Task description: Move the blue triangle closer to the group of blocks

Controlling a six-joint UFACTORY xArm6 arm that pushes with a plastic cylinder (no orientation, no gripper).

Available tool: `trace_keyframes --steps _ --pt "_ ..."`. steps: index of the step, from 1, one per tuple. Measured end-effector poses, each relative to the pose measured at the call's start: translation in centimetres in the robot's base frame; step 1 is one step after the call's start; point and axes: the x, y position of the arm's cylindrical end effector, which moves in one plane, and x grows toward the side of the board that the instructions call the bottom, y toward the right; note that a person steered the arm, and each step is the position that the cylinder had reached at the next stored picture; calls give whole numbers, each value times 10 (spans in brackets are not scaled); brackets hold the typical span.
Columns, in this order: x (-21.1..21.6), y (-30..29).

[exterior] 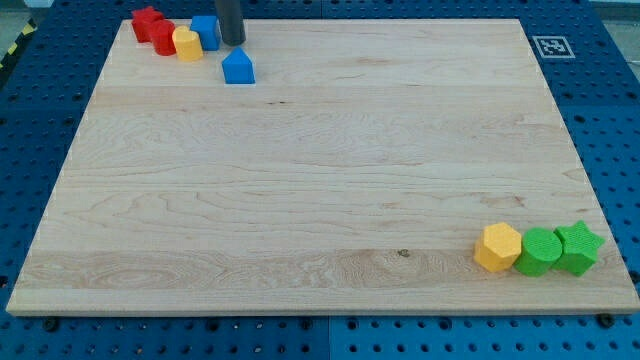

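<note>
Now the tip point(236, 43) is standing just behind the blue triangle point(238, 68), beside the blue cube point(207, 31); the rod is carrying no jaws.

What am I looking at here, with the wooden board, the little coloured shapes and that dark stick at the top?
One camera looks down at a wooden board. The dark stick is a robot arm's rod; its tip pushes blocks, holding nothing. It stands just right of a blue block and just behind the blue triangle. Left of those sit a yellow block and two red blocks. At the bottom right are a yellow hexagon, a green round block and a green star.
</note>
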Motion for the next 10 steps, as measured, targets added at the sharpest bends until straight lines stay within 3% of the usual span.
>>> trace_keyframes --steps 3,4,5,6,10 --pt "0 14" --pt "12 89" --pt "57 158" --pt "131 170" --pt "105 68"
